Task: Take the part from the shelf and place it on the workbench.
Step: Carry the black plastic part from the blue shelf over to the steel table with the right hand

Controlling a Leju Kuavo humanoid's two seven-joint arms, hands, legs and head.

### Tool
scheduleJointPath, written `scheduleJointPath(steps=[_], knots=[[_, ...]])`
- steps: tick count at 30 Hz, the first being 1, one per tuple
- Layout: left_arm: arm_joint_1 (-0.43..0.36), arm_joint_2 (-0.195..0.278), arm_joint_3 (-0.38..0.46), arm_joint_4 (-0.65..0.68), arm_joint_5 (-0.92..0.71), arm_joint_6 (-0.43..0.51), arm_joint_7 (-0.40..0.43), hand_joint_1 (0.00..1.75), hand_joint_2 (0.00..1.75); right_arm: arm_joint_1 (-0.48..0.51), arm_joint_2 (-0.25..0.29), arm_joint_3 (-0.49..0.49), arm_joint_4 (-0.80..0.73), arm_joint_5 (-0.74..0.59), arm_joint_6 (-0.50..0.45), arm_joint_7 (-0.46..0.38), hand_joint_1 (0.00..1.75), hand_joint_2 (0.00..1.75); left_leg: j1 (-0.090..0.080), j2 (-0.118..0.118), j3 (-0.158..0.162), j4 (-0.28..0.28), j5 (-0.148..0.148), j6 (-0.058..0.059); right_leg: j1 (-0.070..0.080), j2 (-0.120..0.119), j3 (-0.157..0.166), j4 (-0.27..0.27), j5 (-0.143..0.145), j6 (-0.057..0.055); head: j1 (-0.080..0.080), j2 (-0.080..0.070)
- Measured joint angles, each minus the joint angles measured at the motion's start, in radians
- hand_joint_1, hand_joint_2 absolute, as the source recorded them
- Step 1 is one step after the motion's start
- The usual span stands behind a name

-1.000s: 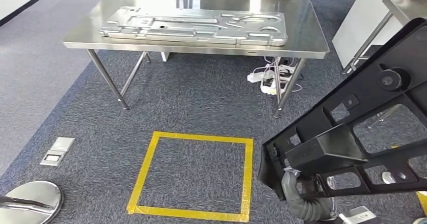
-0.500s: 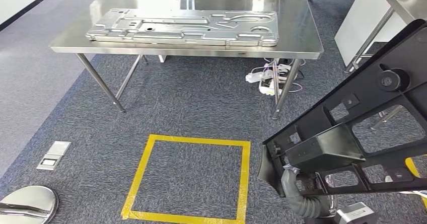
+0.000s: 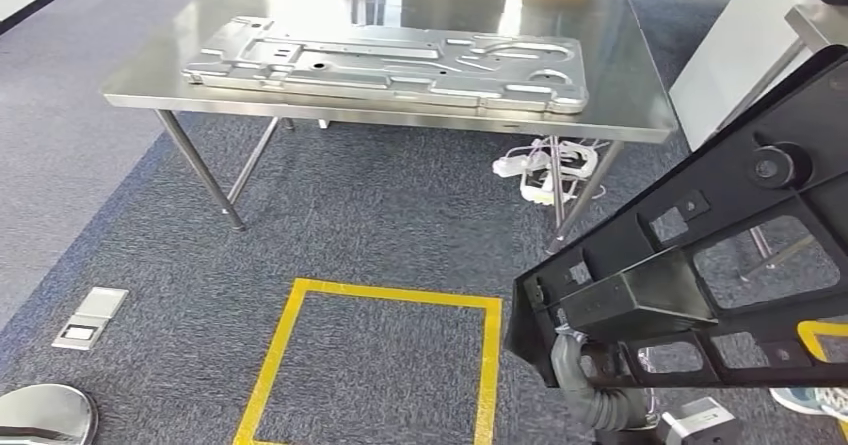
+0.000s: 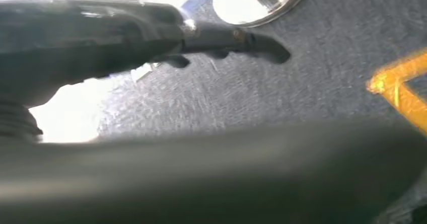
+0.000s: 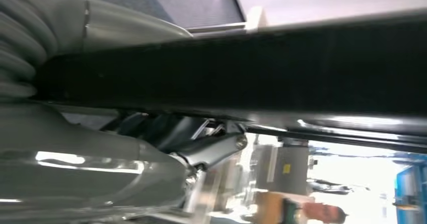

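Carrying is the step in hand: my right hand [image 3: 590, 365] grips the black part [image 3: 700, 265] from beneath, fingers wrapped on a lower bar of its frame, and the part hangs tilted at my right side, well apart from the counter [image 3: 640, 95]. That steel counter stands ahead across the carpet, beyond the yellow taped square [image 3: 375, 365], and a long silver panel [image 3: 385, 60] already covers much of its near half. To do this well I should hold the frame steady while walking, keep its far corner off the counter's leg, and aim for the bare steel on the right end. My left hand [image 4: 151, 32] appears empty with fingers stretched out, though the wrist view is blurred, so I say that loosely.
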Motion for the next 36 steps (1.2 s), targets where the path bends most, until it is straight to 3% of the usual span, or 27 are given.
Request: scheduleJointPath(steps=[1,3,5,6,7,9,10,11,12,14,17,26,36], knots=[[-0.002,0.000,0.000,0.000,0.000,0.000,0.000,0.00,1.75,-0.002,0.000,0.000,0.000,0.000,0.000,0.000,1.75,1.75,-0.001,-0.001,0.013,-0.003,-0.007,0.008,0.002,0.000,-0.024,0.046,-0.011,-0.001,0.001,0.000],[-0.004,0.000,0.000,0.000,0.000,0.001,0.000,0.00,1.75,-0.003,0.000,0.000,0.000,0.001,0.000,0.000,1.75,1.75,-0.008,-0.003,0.030,-0.005,-0.023,0.020,0.012,0.001,-0.105,0.155,-0.064,-0.008,0.002,0.000],[-0.001,-0.001,0.000,0.000,0.000,0.000,0.000,0.00,1.75,0.000,0.000,0.000,0.001,0.001,0.000,0.000,1.75,1.75,-0.019,-0.005,0.048,-0.005,-0.040,0.027,0.026,0.002,-0.172,0.205,-0.108,-0.019,0.002,0.000],[0.000,-0.001,0.000,0.000,0.000,0.000,0.000,0.00,1.75,0.001,0.000,0.000,0.001,0.001,0.000,0.000,1.75,1.75,-0.026,-0.006,0.061,-0.005,-0.049,0.031,0.034,0.002,-0.187,0.188,-0.099,-0.029,0.002,0.000],[0.000,-0.001,0.000,0.000,0.000,0.000,0.000,0.00,1.75,0.001,0.000,0.000,0.001,0.003,-0.001,-0.002,1.75,1.75,-0.033,-0.006,0.074,-0.005,-0.059,0.035,0.044,0.003,-0.190,0.146,-0.064,-0.043,0.002,0.000],[-0.001,-0.004,0.000,0.000,0.000,-0.001,0.000,0.00,1.75,0.004,0.000,-0.004,-0.002,0.011,-0.008,-0.010,1.75,1.75,-0.044,-0.009,0.098,-0.008,-0.077,0.042,0.066,0.016,-0.190,0.064,0.039,-0.082,-0.001,0.000],[-0.002,-0.005,0.000,0.001,0.000,-0.001,0.000,0.00,1.75,0.006,0.000,-0.008,-0.006,0.018,-0.014,-0.016,1.75,1.75,-0.045,-0.011,0.104,-0.010,-0.083,0.041,0.074,0.023,-0.190,0.037,0.072,-0.100,-0.003,0.000],[-0.003,-0.007,0.000,0.001,0.000,-0.002,0.000,0.00,1.75,0.008,-0.001,-0.014,-0.013,0.028,-0.021,-0.021,1.75,1.75,-0.044,-0.013,0.111,-0.012,-0.087,0.038,0.079,0.029,-0.191,0.022,0.093,-0.110,-0.005,0.000],[-0.004,-0.009,0.000,0.001,0.000,-0.003,-0.001,0.00,1.75,0.009,-0.002,-0.021,-0.023,0.038,-0.030,-0.026,1.75,1.75,-0.043,-0.016,0.116,-0.014,-0.086,0.034,0.081,0.030,-0.186,0.013,0.094,-0.109,-0.007,0.000],[-0.004,-0.012,0.000,0.001,0.002,-0.004,-0.004,0.00,1.75,0.009,-0.004,-0.038,-0.047,0.056,-0.045,-0.035,1.75,1.75,-0.042,-0.017,0.131,-0.025,-0.083,0.031,0.082,0.029,-0.166,-0.015,0.112,-0.095,-0.005,0.000],[-0.006,-0.012,0.000,0.001,0.006,-0.003,-0.011,0.00,1.75,0.012,-0.013,-0.071,-0.082,0.075,-0.057,-0.042,1.75,1.75,-0.043,-0.018,0.150,-0.052,-0.089,0.032,0.079,0.029,-0.152,-0.034,0.107,-0.083,-0.005,0.000],[-0.004,-0.009,0.002,0.001,0.019,-0.002,-0.018,0.00,1.75,0.035,-0.063,-0.227,-0.180,0.105,-0.054,-0.053,1.75,1.75,-0.048,-0.018,0.164,-0.079,-0.095,0.032,0.074,0.028,-0.145,-0.045,0.099,-0.082,-0.005,0.000],[-0.003,-0.009,0.003,0.001,0.022,-0.002,-0.026,0.00,1.75,0.047,-0.080,-0.324,-0.222,0.093,-0.051,-0.071,1.75,1.75,-0.049,-0.018,0.169,-0.079,-0.095,0.032,0.073,0.028,-0.140,-0.045,0.099,-0.082,-0.005,0.000]])
